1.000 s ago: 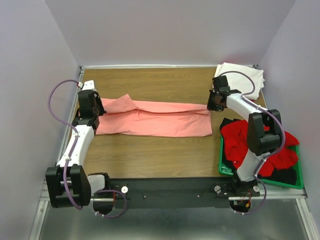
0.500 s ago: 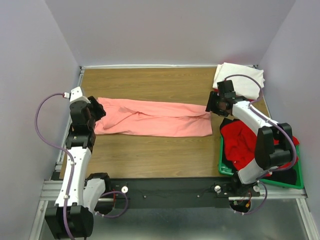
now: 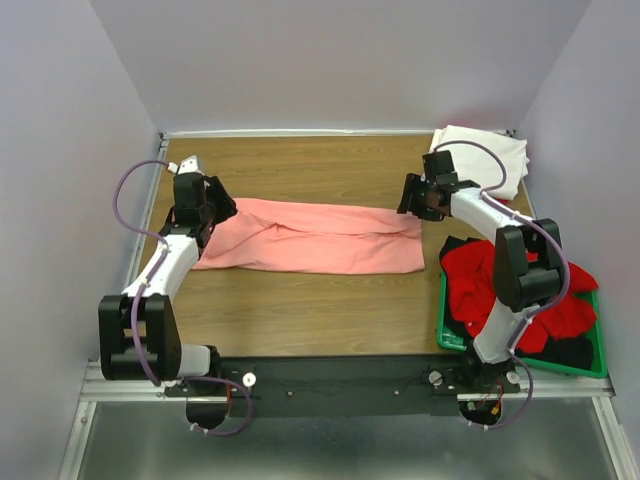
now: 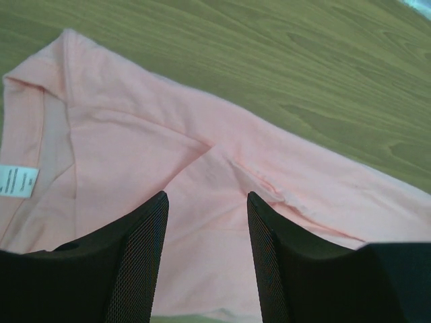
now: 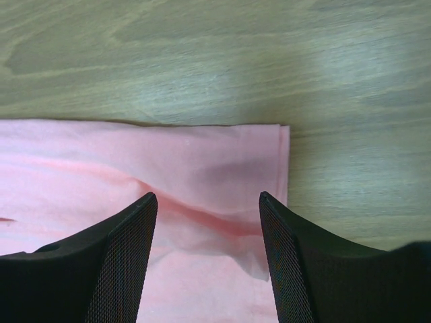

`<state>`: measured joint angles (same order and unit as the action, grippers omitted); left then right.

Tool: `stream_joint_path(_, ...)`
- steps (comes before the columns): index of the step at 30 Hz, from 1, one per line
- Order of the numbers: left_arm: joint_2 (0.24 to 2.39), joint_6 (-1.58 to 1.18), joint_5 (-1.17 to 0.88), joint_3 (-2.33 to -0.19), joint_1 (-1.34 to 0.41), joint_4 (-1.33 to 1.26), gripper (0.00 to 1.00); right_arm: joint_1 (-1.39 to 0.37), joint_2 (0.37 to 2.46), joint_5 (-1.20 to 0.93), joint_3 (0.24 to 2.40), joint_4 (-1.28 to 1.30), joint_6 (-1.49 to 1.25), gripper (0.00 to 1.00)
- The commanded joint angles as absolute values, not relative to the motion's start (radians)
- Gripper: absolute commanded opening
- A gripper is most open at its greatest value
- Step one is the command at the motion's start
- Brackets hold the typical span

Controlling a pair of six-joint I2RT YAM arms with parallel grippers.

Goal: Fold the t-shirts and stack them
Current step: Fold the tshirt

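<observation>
A salmon-pink t-shirt (image 3: pixel 310 236) lies folded into a long strip across the middle of the table. My left gripper (image 3: pixel 214 210) hovers over its left end, open, with only pink cloth (image 4: pixel 135 134) showing between the fingers (image 4: pixel 206 196). A white label (image 4: pixel 17 180) marks the collar side. My right gripper (image 3: pixel 411 203) is open over the strip's right end (image 5: pixel 135 155), its jaws (image 5: pixel 207 196) straddling a crease near the hem and holding nothing. A folded white t-shirt (image 3: pixel 480 158) rests at the back right. A bright red t-shirt (image 3: pixel 488 285) and dark cloth (image 3: pixel 575 352) fill the crate.
The green plastic crate (image 3: pixel 445 338) stands at the near right, beside the right arm's base. Bare wood (image 3: pixel 300 310) lies in front of the pink strip, and more (image 3: pixel 300 165) lies behind it. Walls close in on the left, back and right.
Both grippers have gone from shut to open and let go of the pink shirt's ends. The left arm swung outward and came back over the left end. The shirt lies almost unchanged.
</observation>
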<state>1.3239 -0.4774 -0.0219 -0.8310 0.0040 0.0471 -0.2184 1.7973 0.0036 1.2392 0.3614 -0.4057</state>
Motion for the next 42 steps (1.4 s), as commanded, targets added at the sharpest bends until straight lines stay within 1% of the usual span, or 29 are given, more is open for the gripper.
stream_joint_path(1, 1.37, -0.491, -0.048, -0.884, 0.003, -0.041, 0.58, -0.248, 1.807, -0.063, 1.223, 0.339, -0.396, 0.68)
stream_joint_path(8, 1.431, -0.459, -0.051, -0.897, 0.003, -0.051, 0.59, -0.267, 1.712, -0.09, 1.097, 0.339, -0.426, 0.68)
stream_joint_path(14, 1.557, -0.442, -0.035, -0.942, 0.003, -0.052, 0.59, -0.271, 1.658, -0.107, 1.029, 0.342, -0.439, 0.69)
stream_joint_path(19, 1.664, -0.44, -0.051, -0.992, 0.003, -0.04, 0.59, -0.27, 1.667, -0.101, 1.031, 0.344, -0.434, 0.68)
stream_joint_path(21, 1.709, -0.443, -0.06, -1.02, -0.031, -0.04, 0.59, -0.272, 1.689, -0.103, 1.04, 0.344, -0.437, 0.68)
stream_joint_path(32, 1.821, -0.453, -0.055, -1.08, -0.061, -0.014, 0.56, -0.27, 1.695, -0.092, 1.039, 0.345, -0.442, 0.68)
stream_joint_path(36, 1.827, -0.459, -0.011, -1.078, -0.066, -0.002, 0.5, -0.272, 1.687, -0.087, 1.031, 0.345, -0.443, 0.68)
stream_joint_path(38, 1.824, -0.459, -0.009, -1.074, -0.069, 0.025, 0.49, -0.272, 1.687, -0.087, 1.028, 0.347, -0.446, 0.68)
stream_joint_path(41, 1.819, -0.46, -0.009, -1.063, -0.08, 0.025, 0.31, -0.272, 1.69, -0.087, 1.026, 0.344, -0.446, 0.68)
stream_joint_path(42, 1.815, -0.46, -0.011, -1.06, -0.089, 0.025, 0.12, -0.272, 1.689, -0.086, 1.028, 0.345, -0.445, 0.68)
